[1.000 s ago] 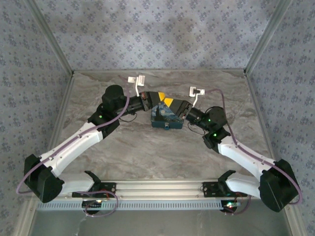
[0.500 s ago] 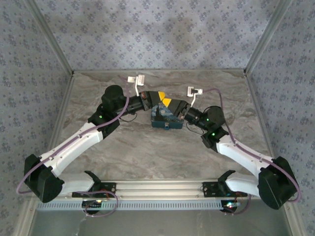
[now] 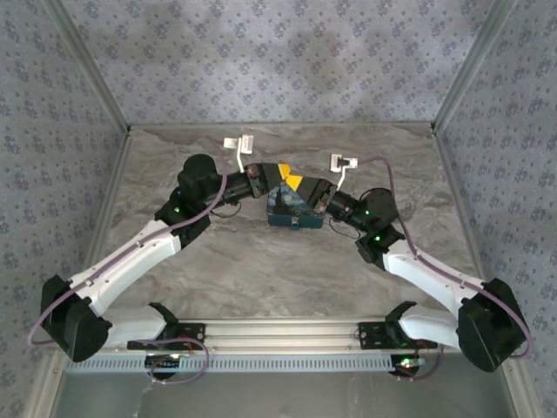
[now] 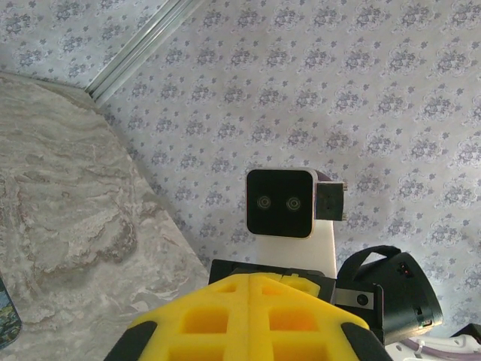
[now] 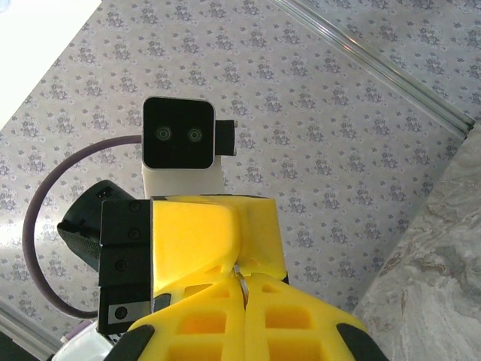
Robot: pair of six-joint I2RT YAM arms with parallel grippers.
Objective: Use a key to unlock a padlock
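The right tool [image 5: 240, 284] has its two yellow fingers pressed flat together, low in the middle of the right wrist frame. A thin pale silvery sliver, the key [image 5: 239, 274], sits pinched at the top of the seam between them. Right above it, the yellow finger block of the left tool [image 5: 214, 241] meets these fingertips head-on. Whether the key also touches that block cannot be told.

In the left wrist frame the left tool's own yellow fingers fill the bottom centre, closed up narrow. What they hold, if anything, cannot be told from here.

In the overhead frame the two tools meet tip to tip just above the centre, directly over a blue-and-yellow painted box [image 3: 291, 215]. The box lies on the grey marbled tabletop [image 3: 261, 261]. Both arms reach in from the lower corners, bending inward like a gable.

Each wrist frame looks straight at the other arm's black-faced camera [image 5: 179, 135]. A purple cable [image 5: 34, 226] loops at the left of the right wrist frame. Patterned wallpaper panels [image 3: 278, 61] close the tabletop in on three sides.
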